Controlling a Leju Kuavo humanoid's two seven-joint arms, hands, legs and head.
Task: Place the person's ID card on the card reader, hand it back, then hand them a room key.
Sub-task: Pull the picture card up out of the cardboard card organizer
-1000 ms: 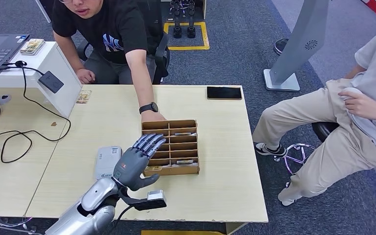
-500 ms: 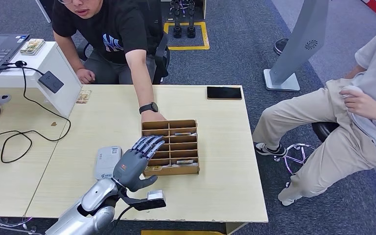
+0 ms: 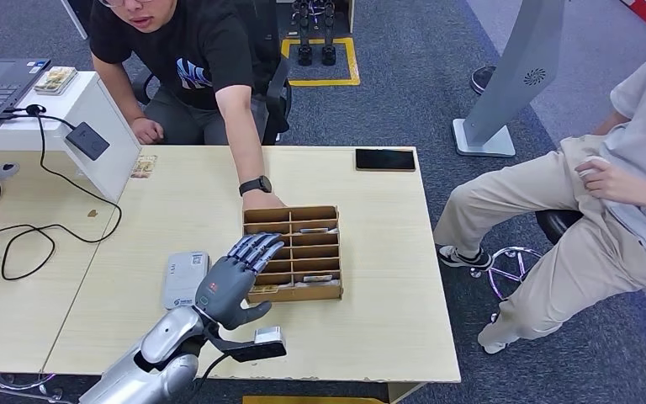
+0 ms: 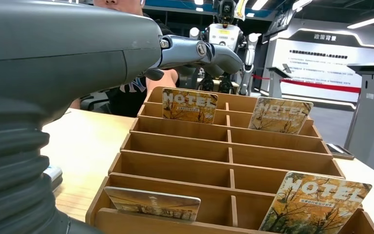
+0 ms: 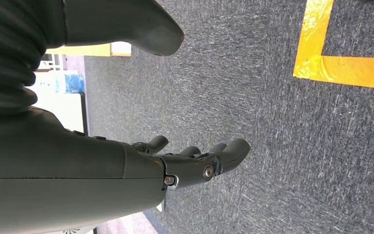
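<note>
Left hand (image 3: 234, 282) hovers spread and empty over the near-left corner of the slotted wooden key-card box (image 3: 320, 249), its printed hotel key cards (image 4: 314, 203) unpicked, so apparently the key pick still remains before any handover; right hand (image 5: 175, 165) hangs loosely curled, empty.

Grey card reader (image 3: 184, 279) is lying flat on the desk, hotel key cards (image 4: 190, 105) are standing upright in the wooden organizer (image 3: 324, 250) beside it.
</note>
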